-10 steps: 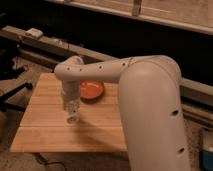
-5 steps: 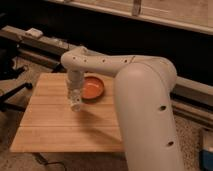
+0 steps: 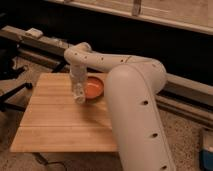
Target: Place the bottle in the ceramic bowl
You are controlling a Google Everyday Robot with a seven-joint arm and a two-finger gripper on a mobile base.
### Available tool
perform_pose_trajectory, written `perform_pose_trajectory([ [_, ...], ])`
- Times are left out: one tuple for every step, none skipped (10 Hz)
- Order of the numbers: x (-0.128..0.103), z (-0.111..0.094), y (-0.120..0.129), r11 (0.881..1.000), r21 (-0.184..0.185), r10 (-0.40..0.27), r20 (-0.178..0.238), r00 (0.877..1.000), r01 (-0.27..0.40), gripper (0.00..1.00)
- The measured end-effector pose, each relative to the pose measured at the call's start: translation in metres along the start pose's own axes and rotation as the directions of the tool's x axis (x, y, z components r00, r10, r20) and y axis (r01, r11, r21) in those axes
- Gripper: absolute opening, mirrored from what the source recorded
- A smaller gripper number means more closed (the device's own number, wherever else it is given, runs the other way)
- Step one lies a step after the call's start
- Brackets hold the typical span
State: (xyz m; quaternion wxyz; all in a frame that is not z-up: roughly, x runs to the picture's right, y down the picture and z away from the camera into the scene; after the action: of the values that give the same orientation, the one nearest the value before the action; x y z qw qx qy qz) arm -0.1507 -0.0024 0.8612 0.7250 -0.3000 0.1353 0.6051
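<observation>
Orange ceramic bowl (image 3: 95,89): small, round and shallow, with a glossy surface; it is set on the far part of the worktop, and its left edge is partly covered by the gripper.
Bowl contents: only the bare orange inside is seen; the bottle is not in it.
Wooden worktop (image 3: 60,125): a pale planked board, much larger than the bowl, by which the bowl is carried.
Bottle (image 3: 79,95): a slim pale shape, held upright at the lower end of the gripper, just left of the bowl's rim and outside it; whether its base touches the wood cannot be told.
Gripper (image 3: 78,98): pointed straight down over the board, just beside the bowl's left edge.
Fingers: clenched around the bottle.
Arm (image 3: 132,95): white and thick, bent from the lower right across to the gripper.
Rail (image 3: 35,41): a long grey bar is seen behind the worktop, against a dark background.
Floor (image 3: 192,125): speckled grey, to the right.
</observation>
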Motion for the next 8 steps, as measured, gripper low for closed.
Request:
perform_pose_trajectory([
  [-0.011, 0.003, -0.011, 1.000, 0.009, 0.014, 0.010, 1.000, -0.014, 0.00],
  [-0.022, 0.007, -0.020, 1.000, 0.018, 0.024, 0.018, 1.000, -0.024, 0.00],
  [-0.031, 0.012, -0.028, 0.999, 0.029, 0.033, 0.023, 0.999, -0.034, 0.00],
  [-0.037, 0.015, -0.032, 0.999, 0.038, 0.036, 0.028, 0.999, -0.037, 0.00],
  [-0.043, 0.020, -0.035, 0.998, 0.045, 0.033, 0.035, 0.999, -0.034, 0.02],
  [-0.047, 0.025, -0.036, 0.998, 0.049, 0.029, 0.038, 0.999, -0.031, 0.09],
  [-0.051, 0.031, -0.038, 0.998, 0.053, 0.026, 0.040, 0.999, -0.029, 0.19],
  [-0.053, 0.035, -0.040, 0.998, 0.056, 0.027, 0.042, 0.999, -0.030, 0.31],
])
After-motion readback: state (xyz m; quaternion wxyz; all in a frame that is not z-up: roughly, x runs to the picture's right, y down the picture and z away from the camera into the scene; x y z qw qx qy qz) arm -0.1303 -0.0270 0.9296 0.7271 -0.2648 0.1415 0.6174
